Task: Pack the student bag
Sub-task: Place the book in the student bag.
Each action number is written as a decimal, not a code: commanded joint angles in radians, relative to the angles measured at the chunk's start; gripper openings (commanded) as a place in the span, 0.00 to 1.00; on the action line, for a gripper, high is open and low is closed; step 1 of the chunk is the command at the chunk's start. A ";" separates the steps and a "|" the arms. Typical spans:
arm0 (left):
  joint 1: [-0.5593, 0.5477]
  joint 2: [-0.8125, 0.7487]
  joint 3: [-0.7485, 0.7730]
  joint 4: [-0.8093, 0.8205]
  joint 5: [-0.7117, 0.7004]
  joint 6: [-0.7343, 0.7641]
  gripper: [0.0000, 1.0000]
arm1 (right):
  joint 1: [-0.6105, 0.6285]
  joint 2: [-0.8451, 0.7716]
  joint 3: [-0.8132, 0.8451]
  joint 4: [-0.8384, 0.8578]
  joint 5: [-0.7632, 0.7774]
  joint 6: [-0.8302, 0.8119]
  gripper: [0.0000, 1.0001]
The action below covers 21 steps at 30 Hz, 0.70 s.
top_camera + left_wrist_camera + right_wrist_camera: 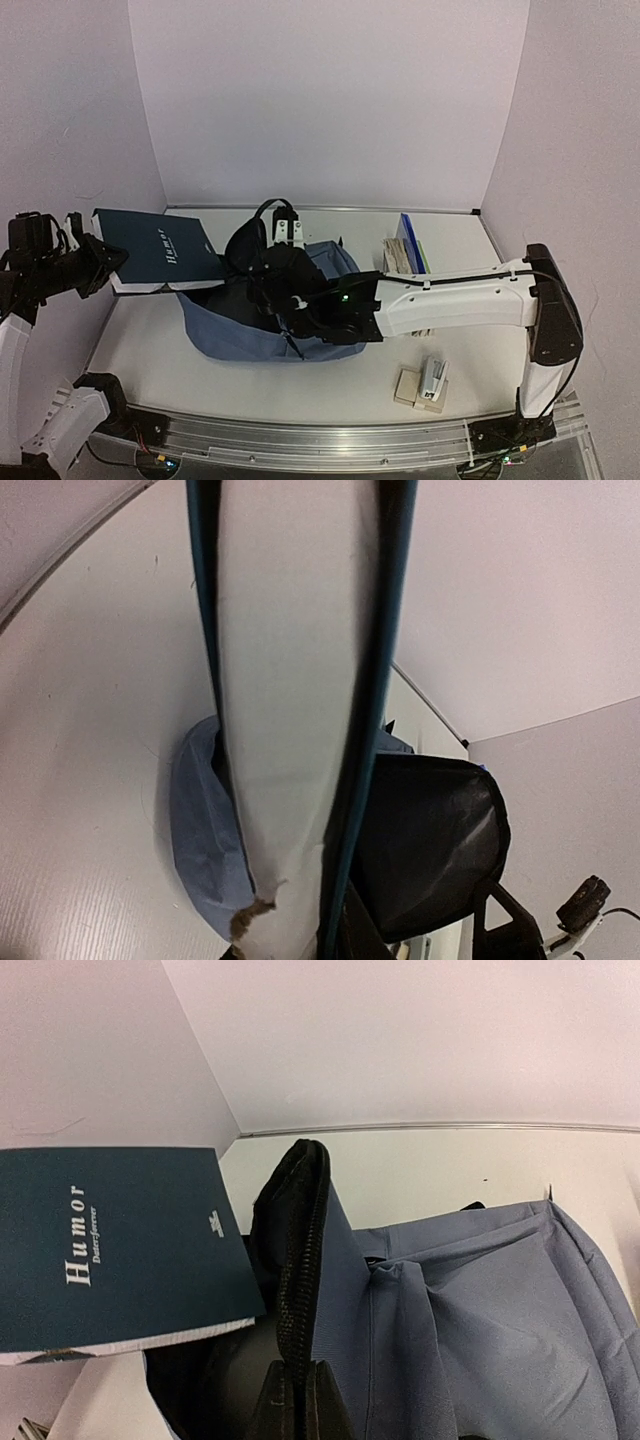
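Observation:
The student bag (235,335) lies in the middle of the table, slate-blue, its dark mouth gaping toward the left. My right gripper (290,300) is shut on the bag's black zipper edge (300,1250) and holds that flap up; its fingers (272,1405) pinch the zipper from both sides. My left gripper (105,265) is shut on a dark teal book titled "Humor" (160,250), held level with its far corner over the bag's mouth. In the left wrist view the book's white page edge (290,710) fills the middle, with blue bag fabric (200,820) beneath it.
A stack of books (405,255) stands at the back right, near the wall. A stapler (433,376) lies on a small beige pad at the front right. Walls close in the table at the back and both sides.

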 commanded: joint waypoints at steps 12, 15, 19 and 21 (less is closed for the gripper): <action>0.001 -0.017 -0.316 0.328 0.394 -0.306 0.00 | 0.000 -0.032 0.028 0.271 -0.035 -0.063 0.00; 0.002 0.012 -0.337 0.307 0.423 -0.301 0.00 | 0.000 -0.028 0.048 0.296 -0.020 -0.085 0.00; 0.002 0.041 -0.362 0.273 0.465 -0.281 0.00 | 0.001 -0.021 0.049 0.379 0.013 -0.132 0.00; 0.002 0.048 -0.373 0.266 0.487 -0.278 0.00 | 0.001 -0.009 0.062 0.401 0.023 -0.151 0.00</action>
